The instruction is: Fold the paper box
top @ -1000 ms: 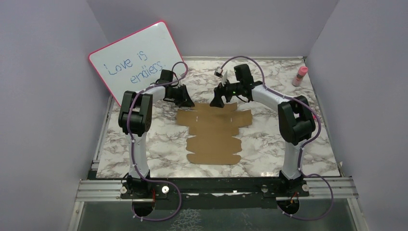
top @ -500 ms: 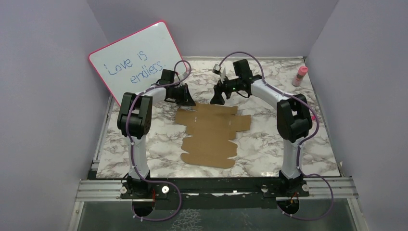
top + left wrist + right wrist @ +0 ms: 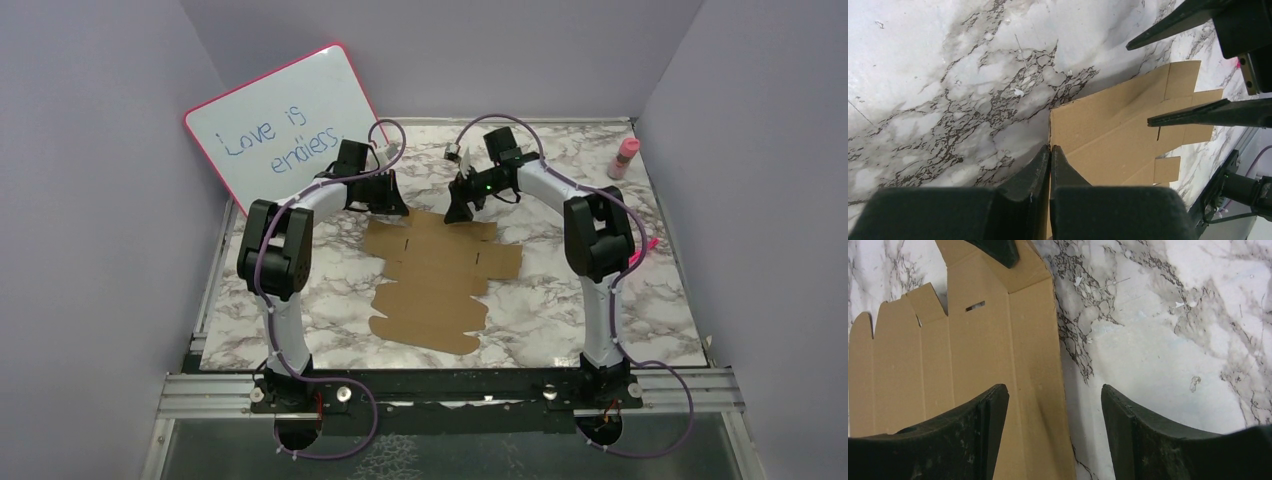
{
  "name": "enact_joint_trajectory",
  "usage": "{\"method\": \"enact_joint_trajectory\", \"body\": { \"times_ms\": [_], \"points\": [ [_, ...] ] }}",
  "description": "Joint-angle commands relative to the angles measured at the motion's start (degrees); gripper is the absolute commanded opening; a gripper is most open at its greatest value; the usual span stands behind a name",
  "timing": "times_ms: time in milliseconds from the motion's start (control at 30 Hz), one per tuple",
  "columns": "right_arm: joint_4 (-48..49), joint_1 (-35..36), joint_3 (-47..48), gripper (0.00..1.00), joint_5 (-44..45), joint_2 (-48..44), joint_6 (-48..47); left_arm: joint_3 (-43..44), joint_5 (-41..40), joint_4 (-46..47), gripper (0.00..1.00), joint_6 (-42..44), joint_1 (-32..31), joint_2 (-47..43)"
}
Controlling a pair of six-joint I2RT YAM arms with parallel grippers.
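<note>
The paper box (image 3: 440, 275) is a flat brown die-cut sheet lying on the marble table, slightly skewed. My left gripper (image 3: 390, 208) is at its far left corner. In the left wrist view that gripper (image 3: 1050, 148) is shut on the thin edge of the paper box (image 3: 1118, 125), which runs between the pads. My right gripper (image 3: 458, 212) hangs over the sheet's far edge. In the right wrist view it (image 3: 1054, 392) is open and straddles the edge of the paper box (image 3: 973, 340), one finger over cardboard, the other over marble.
A pink-framed whiteboard (image 3: 285, 130) leans against the back left wall. A pink bottle (image 3: 625, 158) stands at the far right of the table. Grey walls close in on three sides.
The left gripper has closed on the sheet's corner. The sheet has turned, its near end swinging left. The right gripper has narrowed a little and shifted slightly.
</note>
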Motion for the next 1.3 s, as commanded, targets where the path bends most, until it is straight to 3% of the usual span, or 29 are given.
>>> {"method": "enact_joint_trajectory", "body": {
  "times_ms": [0,400,867,1267],
  "points": [
    [-5.34,-0.28,3.12,0.71,-3.45,2.63,-2.47,-0.73,-1.55,1.30,0.03,1.69,-0.45,-3.28],
    [-14.72,-0.42,8.14,0.52,-11.07,6.80,-8.21,-1.21,-1.51,2.23,0.03,1.26,-0.90,-3.70],
    [-18.03,-0.43,10.57,0.41,-12.16,9.65,-9.36,-2.32,-1.49,3.86,0.03,0.72,-0.93,-5.30],
    [-22.01,-0.45,13.12,0.13,-10.42,8.96,-11.04,-2.79,-2.56,4.38,0.08,-0.68,-1.05,-6.17]
  ]
}}
